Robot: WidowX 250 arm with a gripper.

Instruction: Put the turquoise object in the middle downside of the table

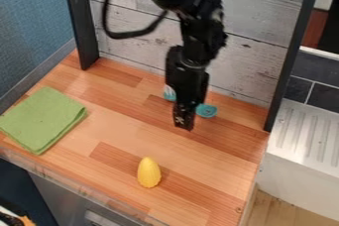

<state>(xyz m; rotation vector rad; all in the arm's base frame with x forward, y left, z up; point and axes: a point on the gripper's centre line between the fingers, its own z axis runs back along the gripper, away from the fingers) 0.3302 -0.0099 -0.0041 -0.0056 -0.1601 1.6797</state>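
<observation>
My gripper (184, 121) hangs over the back right part of the wooden table, its tip pointing down. Behind it lies the turquoise object (206, 110), which shows on both sides of the gripper; its middle is hidden. Its left part has a whitish patch. Whether the gripper touches it, I cannot tell.
A yellow corn-like object (149, 172) lies near the table's front middle. On the left is a folded green cloth (43, 119). Dark upright posts stand at the back corners, before a plank wall. The table (119, 136) ends at a clear front edge strip.
</observation>
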